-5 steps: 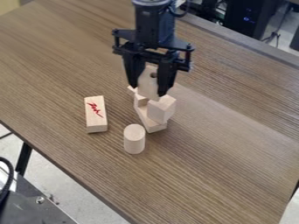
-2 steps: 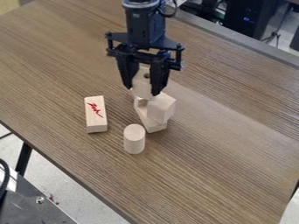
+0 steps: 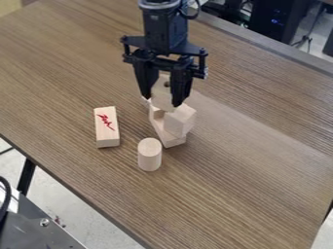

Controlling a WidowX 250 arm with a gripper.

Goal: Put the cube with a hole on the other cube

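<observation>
Wood-grain tabletop (image 3: 253, 180). I note a pale wooden cylinder (image 3: 149, 154), upright; near it, left in my camera view, an oblong block (image 3: 106, 127) lying flat, red scrawl on its upper face. Just beyond the cylinder I see a low wooden piece (image 3: 174, 142), partly hidden. Lower left: dark table leg (image 3: 27, 176), metal plate (image 3: 29, 233) with a screw (image 3: 44, 222). Upper right: dark casing (image 3: 278, 24), small blue light (image 3: 274, 21).
</observation>
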